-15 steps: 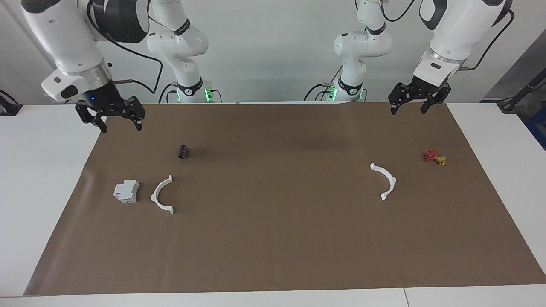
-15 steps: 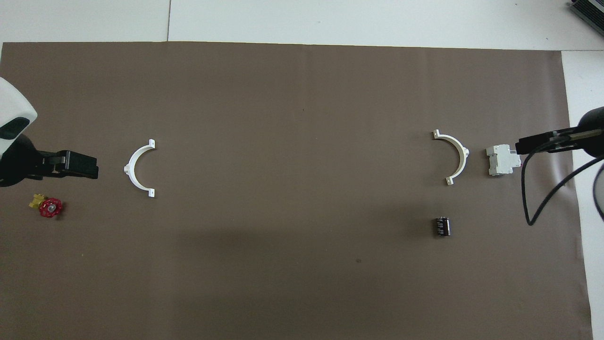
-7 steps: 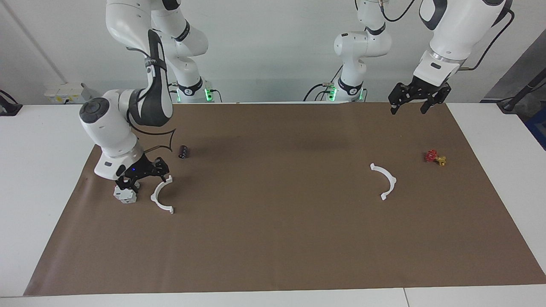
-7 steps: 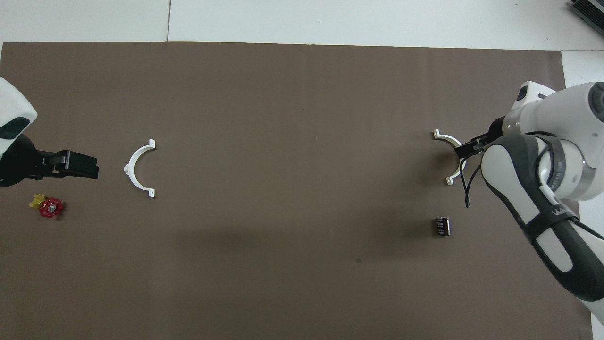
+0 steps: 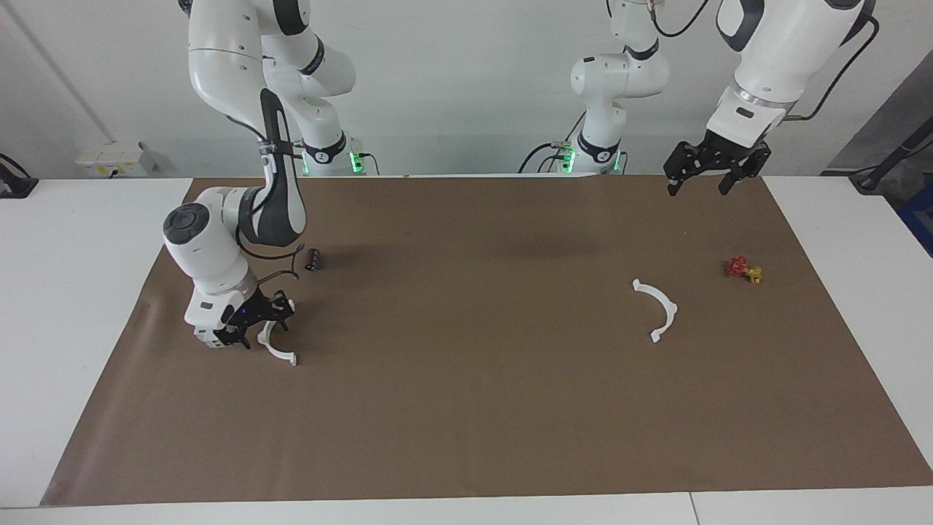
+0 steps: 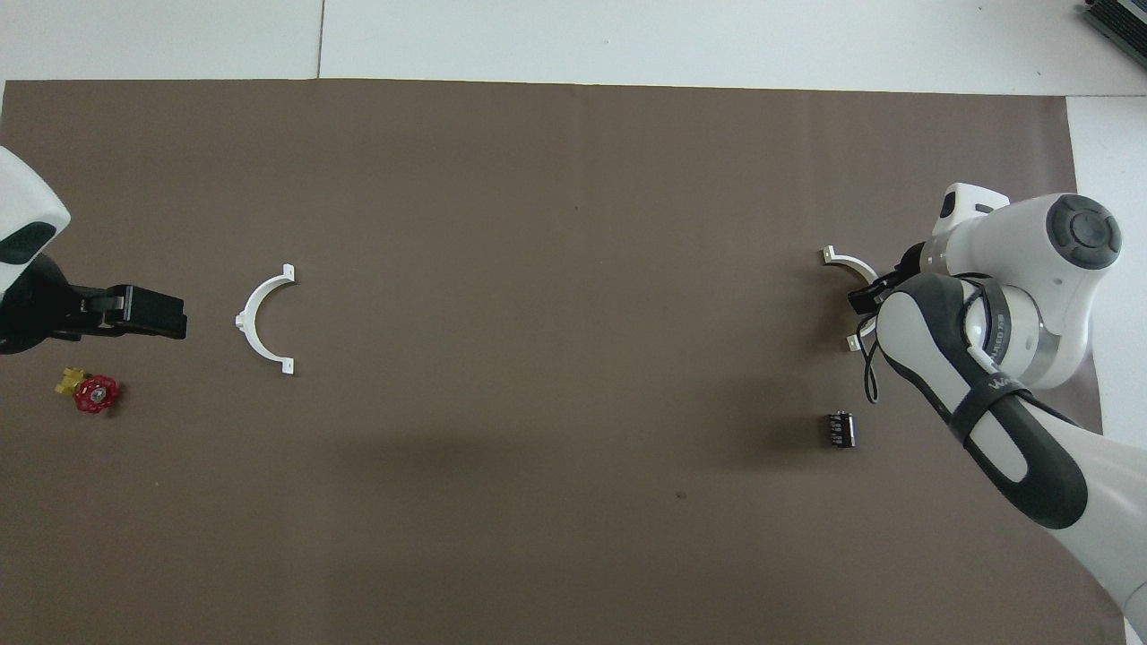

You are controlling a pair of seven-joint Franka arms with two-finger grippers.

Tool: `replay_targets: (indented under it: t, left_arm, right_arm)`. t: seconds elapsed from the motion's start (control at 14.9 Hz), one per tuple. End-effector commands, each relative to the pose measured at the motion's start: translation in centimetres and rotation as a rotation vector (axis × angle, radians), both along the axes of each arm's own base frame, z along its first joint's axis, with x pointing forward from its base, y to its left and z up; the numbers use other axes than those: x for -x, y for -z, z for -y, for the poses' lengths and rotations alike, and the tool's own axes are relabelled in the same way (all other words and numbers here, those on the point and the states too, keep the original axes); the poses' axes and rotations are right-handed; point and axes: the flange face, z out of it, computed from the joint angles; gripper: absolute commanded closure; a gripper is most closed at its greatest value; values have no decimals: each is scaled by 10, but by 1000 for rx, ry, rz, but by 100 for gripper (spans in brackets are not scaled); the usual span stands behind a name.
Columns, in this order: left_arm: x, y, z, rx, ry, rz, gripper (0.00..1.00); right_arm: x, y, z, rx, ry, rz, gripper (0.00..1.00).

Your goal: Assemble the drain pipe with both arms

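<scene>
Two half-rings lie well apart on brown mat.

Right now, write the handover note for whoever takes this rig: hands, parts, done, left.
Right hand: down at the thin white plastic half-ring at the right arm's end, beside the grey-white boxy block; grip unclear.
Left hand: open, waiting in the air over the brown mat's left end.
Second white half-ring: flat on the mat toward the left arm's end, untouched, near the small red-and-yellow valve.
Done: nothing joined.
Left: pick up both halves, bring them together, join into one ring.
</scene>
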Motion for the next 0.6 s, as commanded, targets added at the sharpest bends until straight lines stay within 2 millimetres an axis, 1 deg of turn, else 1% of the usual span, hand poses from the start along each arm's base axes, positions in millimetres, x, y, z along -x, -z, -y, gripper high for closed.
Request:
replay_targets:
  t: [0.0,0.07,0.13,0.34,0.54]
  left_arm:
    - [0,-5,-3,-12,11,14,0]
    - [0,-5,-3,-12,9,14,0]
    - [0,-5,-3,-12,9,15,0]
    - [0,-6,-3,-12,11,15,0]
    - [0,-5,-3,-12,9,15,0]
  right_arm:
    - [0,11,10,-7,-3,24,44]
    - [0,17,10,-4,-1,26,66]
    - [-2,19,10,-4,2,29,100]
    - [-6,13,5,-8,42,26,100]
    - [-23,-15,-5,-20,54,18,100]
